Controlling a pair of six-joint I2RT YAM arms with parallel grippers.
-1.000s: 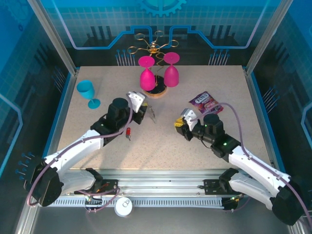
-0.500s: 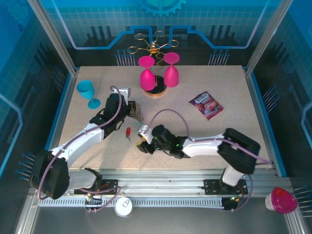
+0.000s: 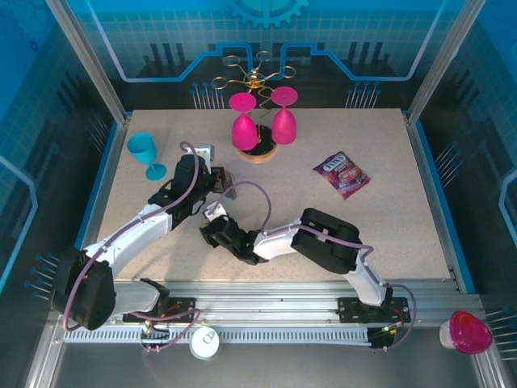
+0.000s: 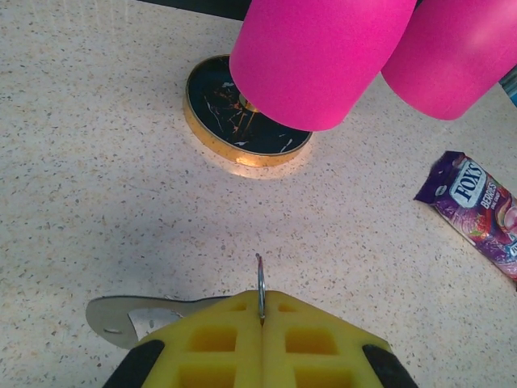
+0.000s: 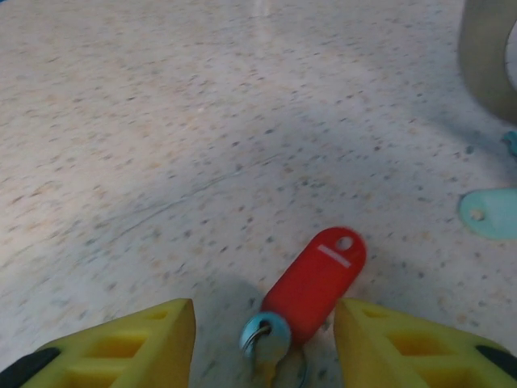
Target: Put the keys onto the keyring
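Observation:
My left gripper (image 4: pixel 262 297) is shut on a thin silvery ring of the keyring (image 4: pixel 260 283), which stands upright between the yellow fingertips. A pale flat tag (image 4: pixel 133 315) pokes out beside the left finger. From above, the left gripper (image 3: pixel 224 191) sits left of centre on the table. My right gripper (image 5: pixel 262 339) is open and low over the table, its yellow fingers on either side of the key (image 5: pixel 271 352) with the red tag (image 5: pixel 315 283). A pale green tag (image 5: pixel 489 212) lies to the right. In the top view the right gripper (image 3: pixel 212 229) is just in front of the left one.
Two pink glasses (image 3: pixel 242 129) hang upside down on a gold wire rack whose round base (image 4: pixel 242 129) lies ahead of the left gripper. A purple snack packet (image 3: pixel 342 172) lies at the right and a teal goblet (image 3: pixel 145 153) at the far left.
My right arm has swung from the right side of the table across to the left, onto the red-tagged key, and its jaws have opened wider. The left gripper moved a little sideways and down, then held still.

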